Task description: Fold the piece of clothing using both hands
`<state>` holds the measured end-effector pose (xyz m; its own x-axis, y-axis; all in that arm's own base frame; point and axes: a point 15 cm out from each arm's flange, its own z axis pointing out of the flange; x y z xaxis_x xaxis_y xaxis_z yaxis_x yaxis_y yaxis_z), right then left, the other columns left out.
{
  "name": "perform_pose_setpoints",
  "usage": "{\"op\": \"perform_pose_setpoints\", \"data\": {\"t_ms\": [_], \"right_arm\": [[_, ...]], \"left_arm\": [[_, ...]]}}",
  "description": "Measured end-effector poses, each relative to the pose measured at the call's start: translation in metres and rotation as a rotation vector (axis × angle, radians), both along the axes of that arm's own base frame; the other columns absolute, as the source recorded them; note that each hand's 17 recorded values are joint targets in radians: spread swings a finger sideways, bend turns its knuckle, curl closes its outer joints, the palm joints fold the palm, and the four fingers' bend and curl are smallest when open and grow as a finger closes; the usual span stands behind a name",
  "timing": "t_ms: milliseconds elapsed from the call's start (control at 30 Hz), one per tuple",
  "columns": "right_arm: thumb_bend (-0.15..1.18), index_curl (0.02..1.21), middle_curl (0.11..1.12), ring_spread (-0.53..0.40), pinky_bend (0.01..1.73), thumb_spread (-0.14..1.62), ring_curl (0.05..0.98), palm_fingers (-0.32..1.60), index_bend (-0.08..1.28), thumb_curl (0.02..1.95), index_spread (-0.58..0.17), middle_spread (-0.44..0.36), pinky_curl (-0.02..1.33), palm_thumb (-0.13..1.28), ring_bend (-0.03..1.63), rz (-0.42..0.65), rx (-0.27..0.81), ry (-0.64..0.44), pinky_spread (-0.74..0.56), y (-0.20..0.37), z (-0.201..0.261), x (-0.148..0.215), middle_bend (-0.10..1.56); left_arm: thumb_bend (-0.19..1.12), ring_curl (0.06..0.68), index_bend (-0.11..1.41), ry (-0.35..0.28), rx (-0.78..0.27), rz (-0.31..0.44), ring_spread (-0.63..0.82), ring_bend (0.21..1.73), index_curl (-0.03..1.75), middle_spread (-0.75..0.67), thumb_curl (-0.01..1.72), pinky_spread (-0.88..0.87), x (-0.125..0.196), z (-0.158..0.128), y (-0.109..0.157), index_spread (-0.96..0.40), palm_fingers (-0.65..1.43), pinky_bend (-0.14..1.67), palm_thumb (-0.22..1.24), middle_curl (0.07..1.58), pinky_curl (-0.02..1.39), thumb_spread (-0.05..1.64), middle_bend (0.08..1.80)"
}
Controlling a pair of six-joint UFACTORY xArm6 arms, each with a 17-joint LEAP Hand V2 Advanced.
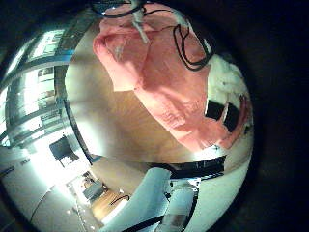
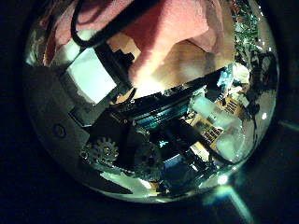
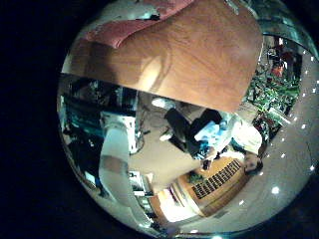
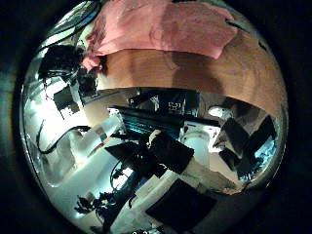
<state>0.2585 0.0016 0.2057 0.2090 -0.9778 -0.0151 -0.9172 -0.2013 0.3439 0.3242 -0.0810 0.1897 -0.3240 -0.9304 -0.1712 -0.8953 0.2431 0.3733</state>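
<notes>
Soft pink garment (image 1: 159, 72), crumpled, on smooth wood table (image 4: 195, 68); hand states unclear.

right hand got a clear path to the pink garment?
Probably yes. In the right thumb side palm view the pink garment lies flat on the wooden table, bare tabletop before it, nothing between. The right hand's fingers are visible.

Wooden table (image 3: 189, 55) beneath my palms, warm brown, bare along its edge. Beyond that edge: a dark chair (image 3: 184, 127) on a pale floor (image 3: 164, 159). Leafy plant (image 3: 267, 95) off the table's far side. Tall bright windows (image 1: 34, 82) past the table. Dark desk clutter (image 4: 161, 117) just beyond its rim.
</notes>
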Motion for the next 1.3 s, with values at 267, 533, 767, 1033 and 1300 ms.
{"op": "perform_pose_setpoints", "data": {"t_ms": [267, 533, 767, 1033, 1300], "right_arm": [[-0.02, 0.31, 0.42, -0.051, 0.71, 1.10, 0.295, 0.29, 0.18, 0.30, -0.237, -0.028, 0.14, 0.45, 0.77, 0.001, -0.004, -0.022, 0.23, 0.008, -0.016, 0.003, 0.34], [-0.02, 0.32, 0.42, -0.039, 0.71, 1.09, 0.295, 0.28, 0.18, 0.31, -0.233, -0.022, 0.14, 0.47, 0.76, -0.002, -0.023, -0.017, 0.24, 0.013, -0.023, 0.009, 0.34], [-0.02, 0.33, 0.42, -0.036, 0.71, 1.08, 0.296, 0.27, 0.17, 0.32, -0.225, -0.021, 0.13, 0.51, 0.75, 0.007, -0.064, 0.001, 0.24, 0.014, -0.040, 0.015, 0.33], [-0.01, 0.30, 0.46, -0.193, 0.89, 1.06, 0.333, 0.51, 0.13, 0.35, -0.232, -0.100, 0.16, 0.61, 0.88, 0.033, -0.233, -0.099, -0.03, 0.003, -0.042, 0.036, 0.42], [0.00, 0.32, 0.60, -0.309, 1.25, 1.02, 0.453, 1.04, 0.24, 0.41, -0.375, -0.246, 0.30, 0.80, 1.13, 0.041, -0.230, -0.133, -0.36, 0.008, -0.038, 0.045, 0.63]], "left_arm": [[0.01, 0.532, 0.29, 0.013, 0.010, 0.002, -0.44, 1.47, 1.27, -0.58, 0.62, -0.60, 0.000, 0.011, 0.001, -0.64, 0.87, 1.30, 0.86, 1.27, 0.66, 1.20, 0.82], [-0.01, 0.528, 0.23, 0.021, 0.008, 0.000, -0.44, 1.47, 1.40, -0.60, 0.63, -0.60, -0.001, 0.018, 0.000, -0.64, 0.88, 1.30, 0.86, 1.30, 0.65, 1.20, 0.81], [-0.01, 0.524, 0.19, 0.027, -0.001, 0.004, -0.44, 1.46, 1.47, -0.61, 0.64, -0.60, -0.002, 0.028, -0.005, -0.62, 0.89, 1.29, 0.86, 1.30, 0.64, 1.21, 0.79], [-0.01, 0.522, 0.18, 0.042, 0.009, 0.005, -0.44, 1.45, 1.53, -0.63, 0.64, -0.60, -0.006, 0.031, -0.003, -0.59, 0.90, 1.29, 0.86, 1.31, 0.64, 1.21, 0.78], [-0.01, 0.523, 0.18, 0.027, 0.000, 0.007, -0.44, 1.45, 1.57, -0.64, 0.64, -0.60, -0.004, 0.040, -0.002, -0.55, 0.90, 1.27, 0.86, 1.32, 0.64, 1.21, 0.77]]}}
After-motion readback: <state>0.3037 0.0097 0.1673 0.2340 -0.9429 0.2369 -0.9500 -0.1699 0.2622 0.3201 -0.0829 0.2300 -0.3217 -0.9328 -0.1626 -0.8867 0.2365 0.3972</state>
